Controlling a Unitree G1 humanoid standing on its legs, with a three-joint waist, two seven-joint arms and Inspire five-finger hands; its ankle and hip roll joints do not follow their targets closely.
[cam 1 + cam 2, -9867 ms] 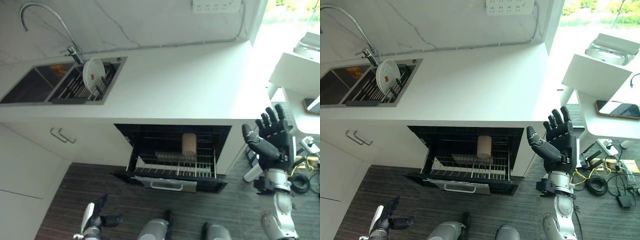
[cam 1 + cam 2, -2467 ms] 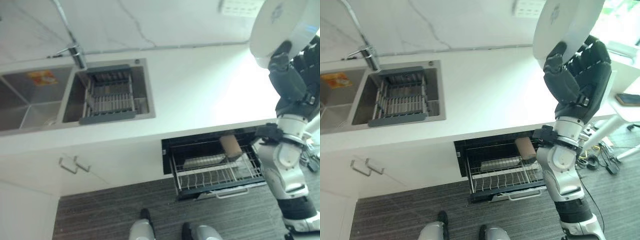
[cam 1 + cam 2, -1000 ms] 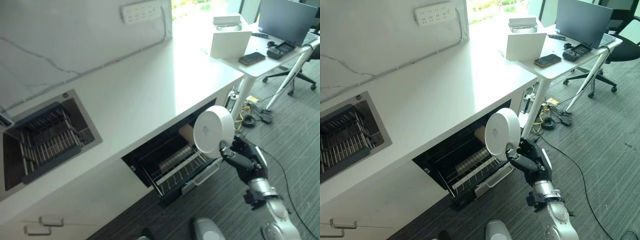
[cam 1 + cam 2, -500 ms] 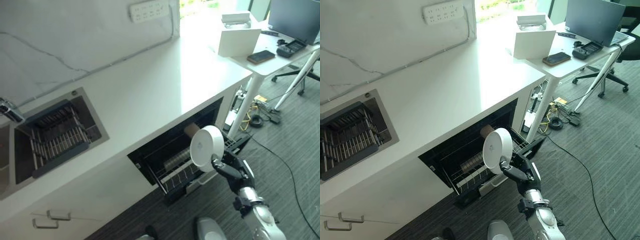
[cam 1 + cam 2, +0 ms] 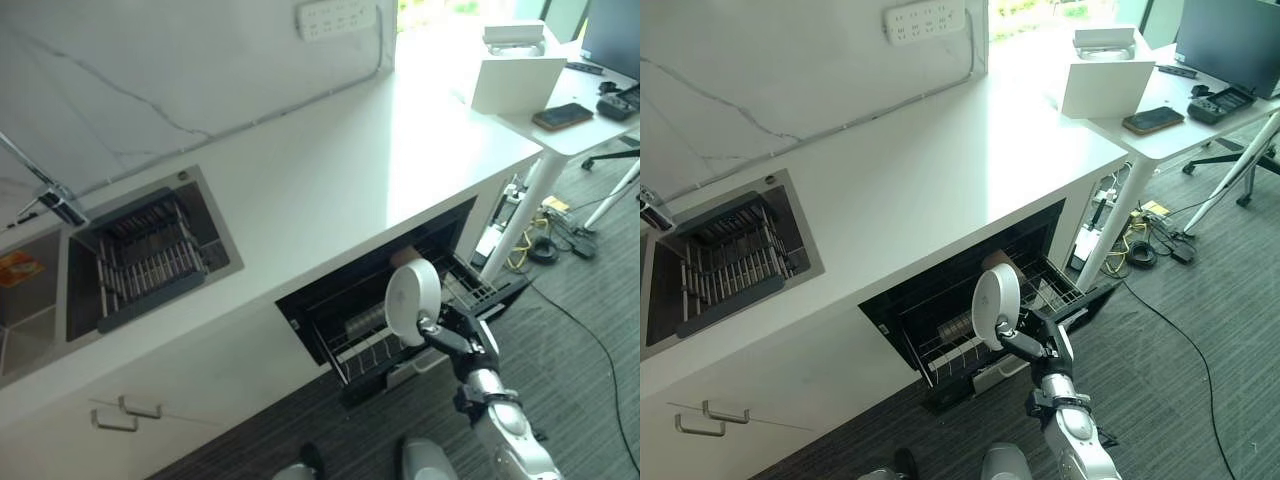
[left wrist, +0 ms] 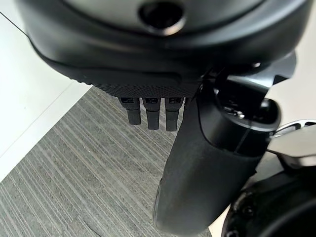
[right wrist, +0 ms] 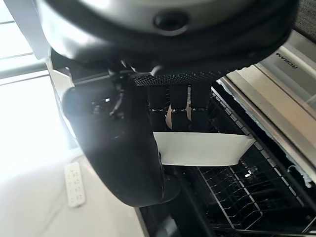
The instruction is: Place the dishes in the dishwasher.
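Since the earlier pictures, the white plate (image 5: 411, 299) has come down from high above the worktop (image 5: 300, 190) to the level of the open dishwasher (image 5: 400, 300), and the right robot hand (image 5: 452, 339) has lowered with it. Half a second ago the plate stood a little further out in front of the opening; now it is closer to the pulled-out wire rack (image 5: 970, 345).

Now the plate stands on its edge, almost upright, just above the front part of the rack. The right robot hand grips it at its lower rim: in the right wrist view the fingers (image 7: 178, 106) are curled over the plate's edge (image 7: 197, 148) and the thumb (image 7: 118, 148) presses from the other side. I cannot tell if the plate already touches the wires.

Deeper inside the rack a beige cup (image 5: 997, 264) stands near the back.

On the worktop, the sink (image 5: 140, 265) holds a dark drying rack (image 5: 140, 255).

In the left wrist view, the left robot hand (image 6: 148, 111) hangs over the grey striped floor (image 6: 74, 182), its fingers relaxed and holding nothing.
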